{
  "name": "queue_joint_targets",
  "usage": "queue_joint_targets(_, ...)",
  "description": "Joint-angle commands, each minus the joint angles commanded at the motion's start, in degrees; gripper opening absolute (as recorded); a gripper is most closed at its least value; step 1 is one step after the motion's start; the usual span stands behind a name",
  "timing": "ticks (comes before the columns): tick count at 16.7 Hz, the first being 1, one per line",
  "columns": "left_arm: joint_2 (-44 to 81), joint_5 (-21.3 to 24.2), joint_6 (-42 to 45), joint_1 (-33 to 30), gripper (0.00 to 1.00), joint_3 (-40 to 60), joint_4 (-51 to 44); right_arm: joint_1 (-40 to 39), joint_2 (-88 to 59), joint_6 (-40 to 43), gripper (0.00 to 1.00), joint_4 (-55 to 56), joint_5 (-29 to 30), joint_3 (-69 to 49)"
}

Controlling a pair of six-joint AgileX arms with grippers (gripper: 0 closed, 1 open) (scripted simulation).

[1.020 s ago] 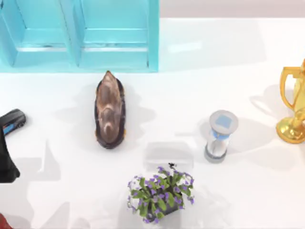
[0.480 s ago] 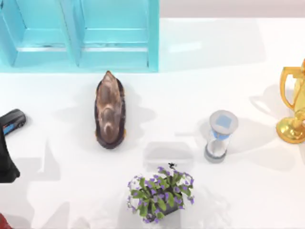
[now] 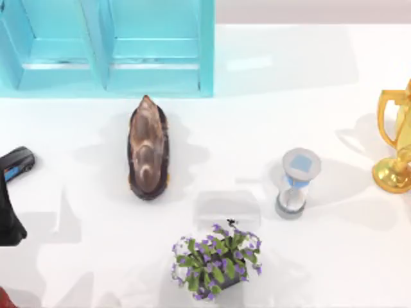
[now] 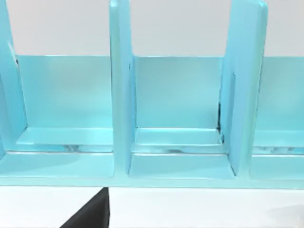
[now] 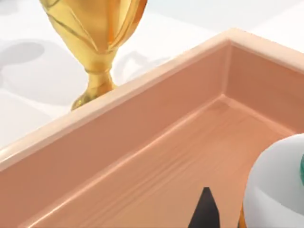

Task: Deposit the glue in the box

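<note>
Nearest my right wrist camera, the white squeeze bottle of glue with a green cap [image 5: 280, 187] sits over the floor of the peach-coloured wooden box [image 5: 142, 156]. A dark fingertip [image 5: 205, 211] shows just beside the bottle; I cannot tell whether my right gripper is clamped or apart. I judge this the deposit step: next I need to let go and lift straight out. Beyond the box wall stands a shiny gold trophy [image 5: 97, 33]. My left arm [image 3: 9, 205] sits parked at the table's left edge.

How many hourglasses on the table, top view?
1. The hourglass stands upright right of centre, between the flower pot and the gold trophy at the right edge. More could sit beyond the picture's edges.
</note>
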State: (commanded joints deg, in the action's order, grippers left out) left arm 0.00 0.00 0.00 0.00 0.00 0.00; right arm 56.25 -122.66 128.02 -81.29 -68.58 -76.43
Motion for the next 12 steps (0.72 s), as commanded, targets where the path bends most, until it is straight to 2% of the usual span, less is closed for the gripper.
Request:
queue_joint_targets(8,0.0,0.0,0.0,0.0,1.0,0.0,0.0,-3.49,1.79,-14.17,0.0,17.38,-4.19,6.61)
queue_joint_targets(12,0.0,0.0,0.0,0.0,1.0,0.0,0.0,-5.64,2.6,-17.86,0.0,22.2,-4.68,8.15)
